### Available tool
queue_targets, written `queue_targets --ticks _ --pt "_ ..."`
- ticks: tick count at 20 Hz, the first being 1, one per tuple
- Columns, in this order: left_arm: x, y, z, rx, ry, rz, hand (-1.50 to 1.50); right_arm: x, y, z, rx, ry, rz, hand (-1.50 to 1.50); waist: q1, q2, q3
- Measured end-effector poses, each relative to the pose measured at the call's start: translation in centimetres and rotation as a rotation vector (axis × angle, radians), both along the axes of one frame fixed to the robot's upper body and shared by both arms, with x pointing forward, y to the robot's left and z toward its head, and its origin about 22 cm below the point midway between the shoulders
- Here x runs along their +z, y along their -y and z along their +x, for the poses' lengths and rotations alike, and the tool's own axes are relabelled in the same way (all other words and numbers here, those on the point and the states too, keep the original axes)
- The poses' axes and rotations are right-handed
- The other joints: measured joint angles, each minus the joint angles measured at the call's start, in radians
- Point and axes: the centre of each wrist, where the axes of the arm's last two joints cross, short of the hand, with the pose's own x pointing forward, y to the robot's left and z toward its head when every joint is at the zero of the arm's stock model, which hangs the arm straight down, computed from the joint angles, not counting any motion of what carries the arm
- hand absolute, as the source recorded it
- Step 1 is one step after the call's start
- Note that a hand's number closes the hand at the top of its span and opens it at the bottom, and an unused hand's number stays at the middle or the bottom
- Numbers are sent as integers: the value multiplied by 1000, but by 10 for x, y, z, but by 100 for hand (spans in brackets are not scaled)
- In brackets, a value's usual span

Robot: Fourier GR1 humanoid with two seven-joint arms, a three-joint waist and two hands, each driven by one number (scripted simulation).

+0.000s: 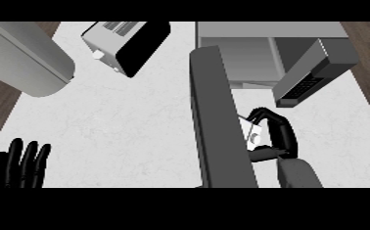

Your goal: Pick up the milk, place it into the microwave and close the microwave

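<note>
While clasped in right hand, milk upright beside microwave door.

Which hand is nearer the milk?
Right. The right hand is curled round the milk beside the microwave door; the left hand rests open at the counter's far left.

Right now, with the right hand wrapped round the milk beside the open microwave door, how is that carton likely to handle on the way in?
The milk looks like a small white carton, so probably light and fairly stiff. The right hand curls round it and the microwave door hides part of it, so it may tilt unnoticed. The open microwave door stands close beside it; a bump seems possible.
</note>
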Motion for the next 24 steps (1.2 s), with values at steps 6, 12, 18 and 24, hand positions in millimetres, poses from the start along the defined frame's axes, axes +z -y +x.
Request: queue_targets --ticks 6,12,18,24 --pt "-6 -6 5 4 -9 0 -150 33 -29 39 -40 3 -101 150 4 3 1" --pt "-7 -11 6 -10 -8 6 -150 60 -31 85 -123 -36 -225 150 14 7 1" --pt "-13 -10 10 -31 -10 -4 -150 76 -26 120 -213 -54 -294 150 36 16 2" --pt "-10 -11 11 -58 3 -3 -150 97 -15 141 -345 -58 -364 150 64 28 4"
